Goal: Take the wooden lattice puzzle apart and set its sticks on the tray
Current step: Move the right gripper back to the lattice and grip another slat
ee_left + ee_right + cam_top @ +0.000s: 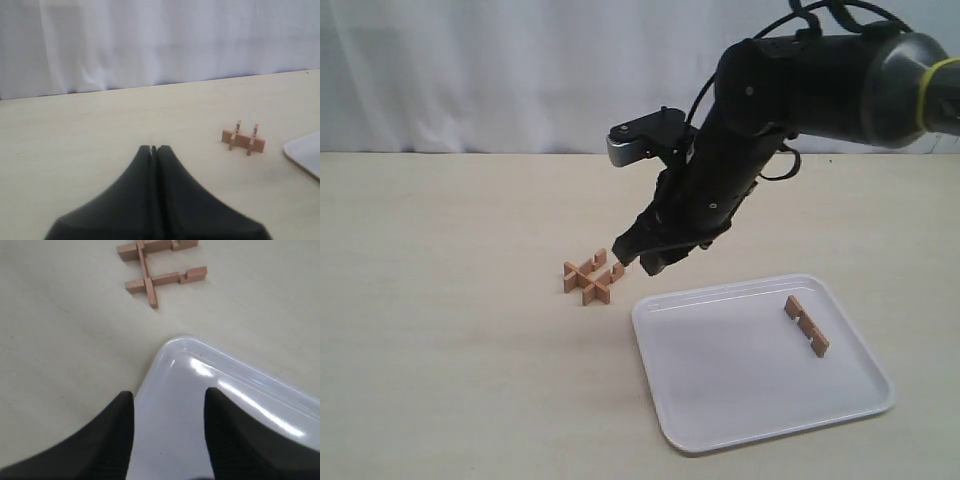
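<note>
- Hanging from the upper right of the exterior view, the right arm holds the right gripper (638,256) well above the table (440,300), above the gap between the wooden lattice puzzle (592,277) and the near corner of the tray (740,385).
- In the same view the puzzle lies flat on the table just left of the tray and apart from it. One loose stick (807,327) lies inside the tray near its far right side.
- From this view I cannot tell how the claw stands.
- In the left wrist view, the left gripper (154,150) has its two dark fingers pressed together with nothing between them, above bare table.
- The puzzle (243,140) sits well apart from that gripper. Next to the puzzle, a corner of the tray (305,152) shows at the picture's edge.
- In the right wrist view, the right gripper (170,396) has its fingers (112,440) spread apart and empty, over the rounded corner of the tray (240,382).
- Beyond that corner the puzzle (160,275) rests on the table, clear of the rim. Three sticks remain joined, one crossing two others, and open notches show at the free ends.
</note>
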`<control>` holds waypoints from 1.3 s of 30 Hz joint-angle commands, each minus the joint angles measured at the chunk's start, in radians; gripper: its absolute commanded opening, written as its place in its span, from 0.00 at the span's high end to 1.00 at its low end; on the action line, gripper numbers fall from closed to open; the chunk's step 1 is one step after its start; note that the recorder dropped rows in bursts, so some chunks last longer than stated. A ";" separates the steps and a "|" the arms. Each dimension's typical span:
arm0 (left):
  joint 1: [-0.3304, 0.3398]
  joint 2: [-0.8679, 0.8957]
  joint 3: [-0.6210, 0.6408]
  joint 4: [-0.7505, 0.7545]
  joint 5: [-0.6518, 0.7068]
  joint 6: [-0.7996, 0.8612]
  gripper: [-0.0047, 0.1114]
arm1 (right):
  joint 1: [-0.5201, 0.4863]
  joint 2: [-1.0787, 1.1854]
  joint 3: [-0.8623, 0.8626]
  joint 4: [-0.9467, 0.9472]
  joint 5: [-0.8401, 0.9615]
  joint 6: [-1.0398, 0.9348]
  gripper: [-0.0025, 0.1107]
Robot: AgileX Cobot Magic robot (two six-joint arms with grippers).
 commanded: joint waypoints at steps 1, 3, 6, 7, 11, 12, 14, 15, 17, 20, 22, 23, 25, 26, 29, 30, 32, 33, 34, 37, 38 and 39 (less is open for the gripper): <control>-0.001 0.000 0.002 -0.001 -0.012 -0.003 0.96 | 0.019 0.052 -0.057 -0.015 0.031 0.027 0.67; -0.001 0.000 0.002 -0.001 -0.012 -0.003 0.96 | 0.019 0.070 -0.076 -0.009 0.042 0.027 0.71; -0.001 0.000 0.002 -0.001 -0.012 -0.003 0.96 | 0.019 0.101 -0.115 -0.009 0.071 0.027 0.79; -0.001 0.000 0.002 -0.001 -0.012 -0.003 0.96 | 0.019 0.112 -0.126 -0.009 0.076 0.025 0.81; -0.001 0.000 0.002 -0.001 -0.012 -0.003 0.96 | 0.019 0.150 -0.152 0.008 0.066 -0.027 0.82; -0.001 0.000 0.002 -0.001 -0.012 -0.003 0.96 | 0.019 0.162 -0.156 0.008 0.059 -0.027 0.82; -0.001 0.000 0.002 -0.001 -0.012 -0.003 0.96 | 0.019 0.183 -0.166 0.008 0.050 -0.025 0.82; -0.001 0.000 0.002 -0.001 -0.012 -0.003 0.96 | 0.019 0.197 -0.174 0.008 0.047 -0.028 0.82; -0.001 0.000 0.002 -0.001 -0.012 -0.003 0.96 | 0.019 0.224 -0.193 0.008 0.047 -0.030 0.82; -0.001 0.000 0.002 -0.001 -0.012 -0.003 0.96 | 0.019 0.279 -0.234 0.008 0.045 -0.034 0.82; -0.001 0.000 0.002 -0.001 -0.012 -0.003 0.96 | 0.019 0.301 -0.253 0.008 0.047 -0.053 0.82; -0.001 0.000 0.002 -0.001 -0.012 -0.003 0.96 | 0.019 0.312 -0.264 0.013 0.047 -0.061 0.82; -0.001 0.000 0.002 -0.001 -0.012 -0.003 0.96 | 0.019 0.334 -0.287 0.028 0.047 -0.064 0.82; -0.001 0.000 0.002 -0.001 -0.012 -0.003 0.96 | 0.019 0.341 -0.294 0.040 0.047 -0.074 0.82; -0.001 0.000 0.002 -0.001 -0.012 -0.003 0.96 | 0.019 0.365 -0.318 0.074 0.047 -0.107 0.82; -0.001 0.000 0.002 -0.001 -0.012 -0.003 0.96 | 0.019 0.371 -0.323 0.084 0.047 -0.114 0.82; -0.001 0.000 0.002 -0.001 -0.012 -0.003 0.96 | 0.019 0.382 -0.330 0.086 0.047 -0.119 0.82; -0.001 0.000 0.002 -0.001 -0.012 -0.003 0.96 | 0.019 0.384 -0.332 0.083 0.045 -0.121 0.82; -0.001 0.000 0.002 -0.001 -0.012 -0.003 0.96 | 0.019 0.388 -0.334 0.076 0.045 -0.123 0.82; -0.001 0.000 0.002 -0.001 -0.012 -0.003 0.96 | 0.019 0.398 -0.334 0.061 0.043 -0.129 0.82; -0.001 0.000 0.002 -0.001 -0.012 -0.003 0.96 | 0.019 0.402 -0.334 0.061 0.040 -0.129 0.81; -0.001 0.000 0.002 -0.001 -0.012 -0.003 0.96 | 0.019 0.402 -0.334 0.061 0.038 -0.129 0.80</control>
